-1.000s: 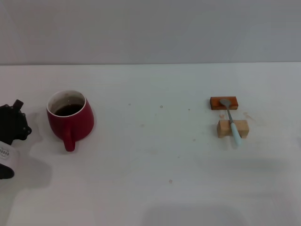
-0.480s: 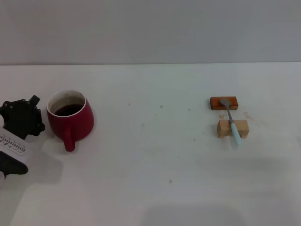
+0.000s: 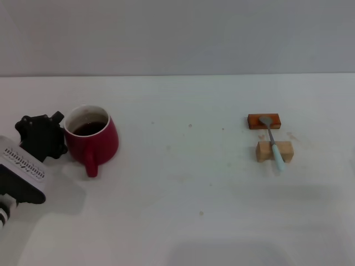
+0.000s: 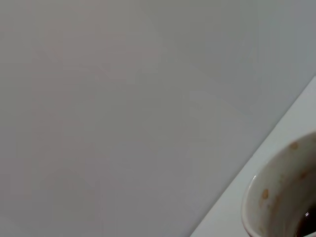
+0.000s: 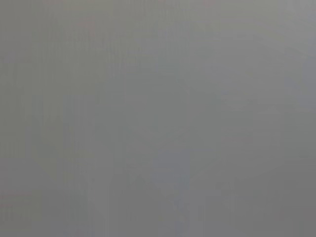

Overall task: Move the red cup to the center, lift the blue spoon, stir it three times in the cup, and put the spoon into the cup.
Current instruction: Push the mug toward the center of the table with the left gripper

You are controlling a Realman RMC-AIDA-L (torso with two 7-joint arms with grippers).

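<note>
Red cup near the table's left edge, upright, dark liquid inside, loop handle turned toward the near edge. Left hand pressed against the cup's left side, black housing touching the red wall; fingers hidden behind housing and cup, so spread or pressed together cannot be told. White forearm section cut off by the picture's left border.

Left wrist view: only a slice of the cup's white inner rim in a corner, brown flecks on it, a sliver of dark liquid at the very border; grey wall fills most of the picture, with a strip of table beside the cup. No fingers visible there.

Blue spoon well apart from the cup, toward the table's right edge. Grey bowl resting on the orange-brown block, neck and pale handle laid across the tan wooden block, handle tip overhanging toward the near edge. Blocks close together, not touching.

Right hand not visible in the head view. Right wrist view a flat grey field, nothing to make out.
</note>
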